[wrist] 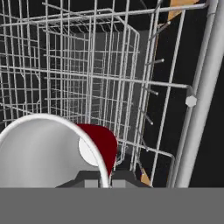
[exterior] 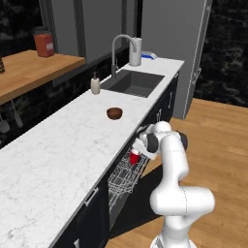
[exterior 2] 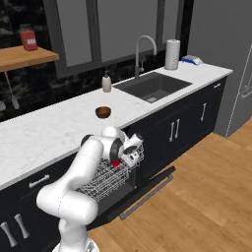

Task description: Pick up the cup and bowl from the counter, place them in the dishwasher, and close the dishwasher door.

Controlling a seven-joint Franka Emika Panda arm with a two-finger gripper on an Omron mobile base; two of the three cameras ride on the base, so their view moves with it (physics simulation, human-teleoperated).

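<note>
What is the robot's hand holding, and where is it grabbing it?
The gripper holds the red cup by its rim, one finger inside and one outside, over the dishwasher's wire rack.

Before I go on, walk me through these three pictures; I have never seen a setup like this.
This is a white robot arm in a rendered kitchen. Two cameras ride behind it, left and right; the third sits on its hand, looking along its jaws. The gripper is shut on the rim of the cup, red outside, white inside, held over the wire rack of the dishwasher, whose door is folded down. On the counter sit a brown bowl, a soap bottle and a sink.
</note>
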